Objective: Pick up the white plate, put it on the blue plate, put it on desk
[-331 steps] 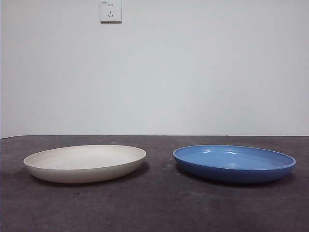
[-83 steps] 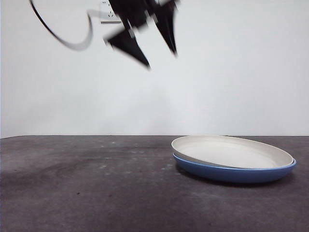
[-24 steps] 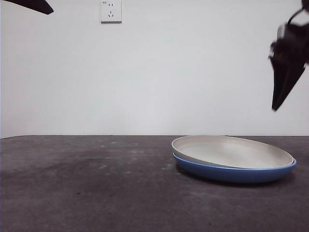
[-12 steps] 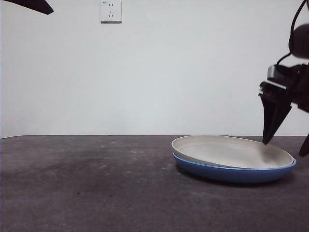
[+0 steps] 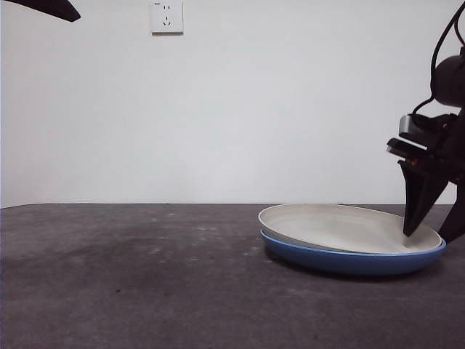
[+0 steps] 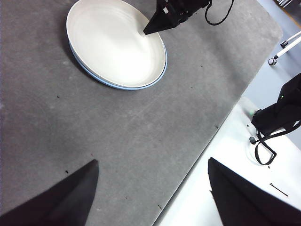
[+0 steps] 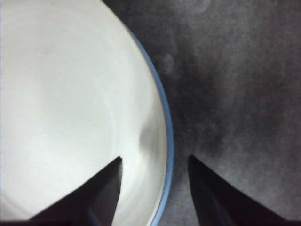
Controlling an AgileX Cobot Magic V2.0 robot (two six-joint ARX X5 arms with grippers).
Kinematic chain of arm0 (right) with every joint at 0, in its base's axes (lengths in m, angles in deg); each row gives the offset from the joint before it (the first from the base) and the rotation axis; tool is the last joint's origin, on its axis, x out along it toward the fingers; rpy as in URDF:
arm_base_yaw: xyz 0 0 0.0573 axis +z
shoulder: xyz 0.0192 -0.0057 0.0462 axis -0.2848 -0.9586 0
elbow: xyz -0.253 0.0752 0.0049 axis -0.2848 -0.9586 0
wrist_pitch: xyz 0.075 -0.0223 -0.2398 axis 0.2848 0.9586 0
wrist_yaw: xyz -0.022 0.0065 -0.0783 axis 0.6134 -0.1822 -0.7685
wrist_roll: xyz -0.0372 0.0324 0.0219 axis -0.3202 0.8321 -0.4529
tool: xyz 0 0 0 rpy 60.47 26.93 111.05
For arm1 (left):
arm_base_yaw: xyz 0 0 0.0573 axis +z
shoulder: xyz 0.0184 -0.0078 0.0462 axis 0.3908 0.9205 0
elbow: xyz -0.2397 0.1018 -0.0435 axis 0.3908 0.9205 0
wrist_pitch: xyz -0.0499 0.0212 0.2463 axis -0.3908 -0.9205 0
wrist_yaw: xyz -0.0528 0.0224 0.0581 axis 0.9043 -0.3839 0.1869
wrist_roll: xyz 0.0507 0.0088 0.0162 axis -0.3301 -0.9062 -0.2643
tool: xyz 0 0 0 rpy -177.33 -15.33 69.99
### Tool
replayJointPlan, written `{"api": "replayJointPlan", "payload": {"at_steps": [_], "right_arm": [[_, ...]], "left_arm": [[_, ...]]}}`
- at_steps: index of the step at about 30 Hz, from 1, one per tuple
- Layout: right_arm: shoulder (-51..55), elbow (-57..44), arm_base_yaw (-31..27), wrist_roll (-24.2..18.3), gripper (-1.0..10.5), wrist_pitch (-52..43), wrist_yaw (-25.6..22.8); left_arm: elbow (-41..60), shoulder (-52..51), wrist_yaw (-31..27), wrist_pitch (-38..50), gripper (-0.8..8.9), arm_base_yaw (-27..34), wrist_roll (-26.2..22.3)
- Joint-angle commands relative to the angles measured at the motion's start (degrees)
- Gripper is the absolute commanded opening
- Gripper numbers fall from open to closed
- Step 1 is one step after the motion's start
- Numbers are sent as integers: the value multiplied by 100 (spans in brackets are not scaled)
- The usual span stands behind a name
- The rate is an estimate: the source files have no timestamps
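The white plate (image 5: pixel 349 227) sat nested in the blue plate (image 5: pixel 341 260), and the pair rested on the table (image 5: pixel 145 283), off toward the right in the front view. The white one sat a little askew: its left rim rode higher above the blue rim than its right side did. From the left wrist view the stack (image 6: pixel 115 42) showed as a white disc with only a thin blue crescent (image 6: pixel 117 85) peeking out along one edge.

The right end effector (image 5: pixel 432 233) was down at the plates' right edge, big and dark against the wall. Its jaws were spread, straddling the rims: one finger (image 5: pixel 418 207) reached down inside the white plate, tip close to its surface, and the other stood outside, over the table. The right wrist view confirmed it, with the right end effector (image 7: pixel 155 162) parted, one jaw over white (image 7: pixel 61 108), the other over the grey table (image 7: pixel 235 84), and the blue rim (image 7: pixel 168 136) running between them. Nothing was gripped.

The left end effector (image 6: pixel 153 169) hung high and well away from the plates, jaws wide apart with nothing between them, only bare table (image 6: pixel 94 127) beneath. In the front view it showed only as a black tip (image 5: pixel 43 7) in the top left corner. A wall socket (image 5: pixel 166 16) sat on the wall behind.
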Motion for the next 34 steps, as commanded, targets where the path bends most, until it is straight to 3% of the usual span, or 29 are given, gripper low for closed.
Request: {"api": "replayJointPlan", "payload": {"at_steps": [1,5,17,24,34], "right_arm": [[-173,20,9,59,185,-15,44],[-170,20,9,61,7,-57,107],[63,24,-44,260,7,-70,70],[778,24,-22,411,7,-125,420],[1132,35,695,833,7,-378,448]], "left_arm": [[-39,39,28,46,374,-28,-111],[-39,39,28,46,373,-28,-111],[-39,39,28,46,374,-28,-111],[-39,39,28,50,374,-28,-114],[-39,39,28,50,374,-28,-111]]}}
